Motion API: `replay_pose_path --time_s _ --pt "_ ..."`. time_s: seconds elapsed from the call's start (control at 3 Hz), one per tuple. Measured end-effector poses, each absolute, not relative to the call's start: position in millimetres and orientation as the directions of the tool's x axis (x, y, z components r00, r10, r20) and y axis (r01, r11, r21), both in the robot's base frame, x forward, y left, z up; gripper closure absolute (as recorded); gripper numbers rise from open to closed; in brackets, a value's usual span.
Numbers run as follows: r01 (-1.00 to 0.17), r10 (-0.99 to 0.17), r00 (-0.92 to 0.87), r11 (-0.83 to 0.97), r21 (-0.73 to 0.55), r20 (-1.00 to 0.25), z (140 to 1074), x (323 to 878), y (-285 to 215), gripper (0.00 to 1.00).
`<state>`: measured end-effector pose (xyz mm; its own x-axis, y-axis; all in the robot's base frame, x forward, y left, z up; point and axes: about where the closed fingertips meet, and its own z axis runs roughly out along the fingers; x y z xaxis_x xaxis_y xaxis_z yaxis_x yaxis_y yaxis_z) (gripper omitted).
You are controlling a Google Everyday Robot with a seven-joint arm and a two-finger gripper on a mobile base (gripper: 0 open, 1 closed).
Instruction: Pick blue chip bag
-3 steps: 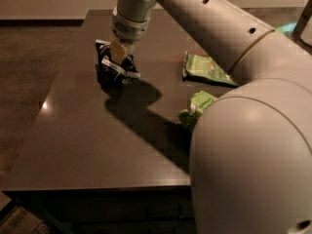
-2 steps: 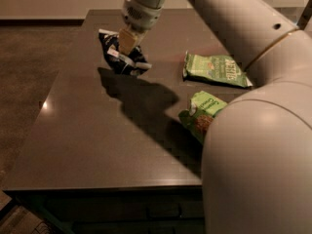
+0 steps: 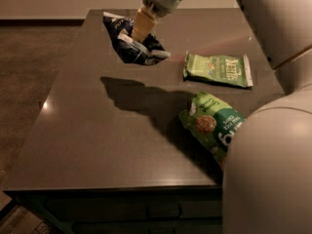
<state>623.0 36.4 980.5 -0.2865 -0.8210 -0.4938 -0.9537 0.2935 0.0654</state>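
Observation:
The blue chip bag is dark navy with white lettering. It hangs crumpled in the air above the far part of the dark table. Its shadow falls on the tabletop below it. My gripper comes down from the top of the camera view and is shut on the bag's top. Its tan fingers pinch the middle of the bag, and the bag hides the fingertips.
A small light-green bag lies flat at the table's right. A larger bright-green chip bag lies nearer, partly behind my white arm, which fills the right side. Brown floor lies to the left of the table.
My gripper has risen with the blue chip bag, lifting it off the tabletop. The two green bags have not moved on the table.

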Motion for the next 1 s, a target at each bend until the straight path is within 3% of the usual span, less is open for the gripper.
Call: replay_pose_path --time_s 1.0 --pt "-0.972 -0.779 -0.202 0.231 0.028 -0.593 1021.7 613.2 31.3 1.0"
